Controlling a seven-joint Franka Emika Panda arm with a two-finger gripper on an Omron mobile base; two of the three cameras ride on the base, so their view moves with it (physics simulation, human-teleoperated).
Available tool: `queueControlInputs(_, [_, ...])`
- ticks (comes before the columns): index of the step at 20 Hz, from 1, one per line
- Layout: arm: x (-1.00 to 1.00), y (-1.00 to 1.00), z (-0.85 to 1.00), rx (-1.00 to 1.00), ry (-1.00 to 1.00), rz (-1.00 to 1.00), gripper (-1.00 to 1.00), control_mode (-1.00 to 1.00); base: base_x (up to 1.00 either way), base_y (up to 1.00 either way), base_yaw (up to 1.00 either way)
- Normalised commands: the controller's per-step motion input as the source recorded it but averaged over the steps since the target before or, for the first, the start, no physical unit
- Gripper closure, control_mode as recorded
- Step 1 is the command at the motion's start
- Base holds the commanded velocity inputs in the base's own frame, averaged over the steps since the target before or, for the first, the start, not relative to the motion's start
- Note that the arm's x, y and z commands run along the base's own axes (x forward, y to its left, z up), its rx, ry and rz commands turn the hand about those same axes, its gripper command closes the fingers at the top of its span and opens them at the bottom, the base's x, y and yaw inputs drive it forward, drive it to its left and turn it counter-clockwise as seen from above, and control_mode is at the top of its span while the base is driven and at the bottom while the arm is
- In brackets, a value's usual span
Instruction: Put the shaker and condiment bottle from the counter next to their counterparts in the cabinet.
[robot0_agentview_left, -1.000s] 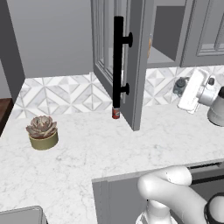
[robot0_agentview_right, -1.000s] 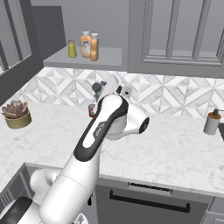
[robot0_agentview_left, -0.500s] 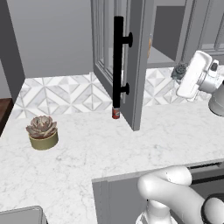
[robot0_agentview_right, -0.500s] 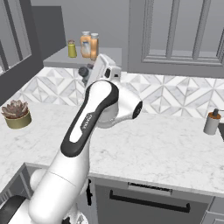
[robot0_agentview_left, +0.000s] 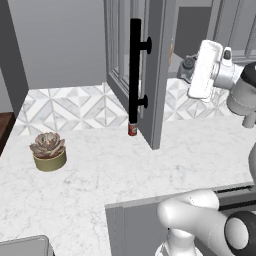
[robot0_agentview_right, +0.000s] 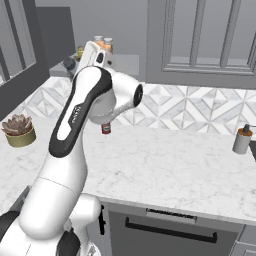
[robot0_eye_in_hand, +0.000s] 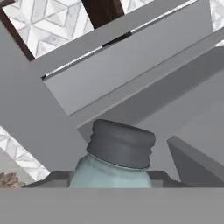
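My gripper (robot0_agentview_left: 189, 67) is shut on the shaker (robot0_agentview_left: 187, 63), a squat teal-grey jar with a dark cap, and holds it up at the height of the cabinet shelf (robot0_agentview_right: 125, 64). The hand view shows the shaker (robot0_eye_in_hand: 119, 151) close up, its cap tilted toward the grey shelf boards. From the right, the shaker (robot0_agentview_right: 68, 63) is at the shelf's left end, near a small olive jar (robot0_agentview_right: 80, 51). Two amber-orange bottles (robot0_agentview_right: 106, 45) stand together on the shelf; I cannot tell which is the condiment bottle. The cabinet door (robot0_agentview_left: 152, 75) with its black handle (robot0_agentview_left: 135, 70) stands open.
A small red can (robot0_agentview_left: 132, 129) stands on the marble counter (robot0_agentview_left: 100, 175) below the open door. A potted succulent (robot0_agentview_left: 48, 150) sits at the left. A grey cylinder with a brown top (robot0_agentview_right: 243, 139) stands at the far right of the counter (robot0_agentview_right: 165, 165).
The hand has risen from near the counter to shelf height, carrying the shaker up and in toward the open cabinet.
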Motion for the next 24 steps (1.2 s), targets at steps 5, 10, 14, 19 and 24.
queueControlInputs(5, [0.1,0.62,0.02,0.0,0.19,0.18,1.0,-1.0,0.0,0.0,0.0])
queueControlInputs(10, [0.23,0.13,0.19,0.13,0.17,-0.02,1.0,-1.0,0.0,0.0,0.0])
queueControlInputs(14, [0.38,0.11,0.05,0.11,0.28,-0.09,1.0,-1.0,0.0,0.0,0.0])
queueControlInputs(19, [0.27,0.24,-0.08,0.0,0.22,-0.14,1.0,-1.0,0.0,0.0,0.0])
queueControlInputs(24, [0.18,0.0,0.0,0.08,0.32,-0.25,1.0,-1.0,0.0,0.0,0.0])
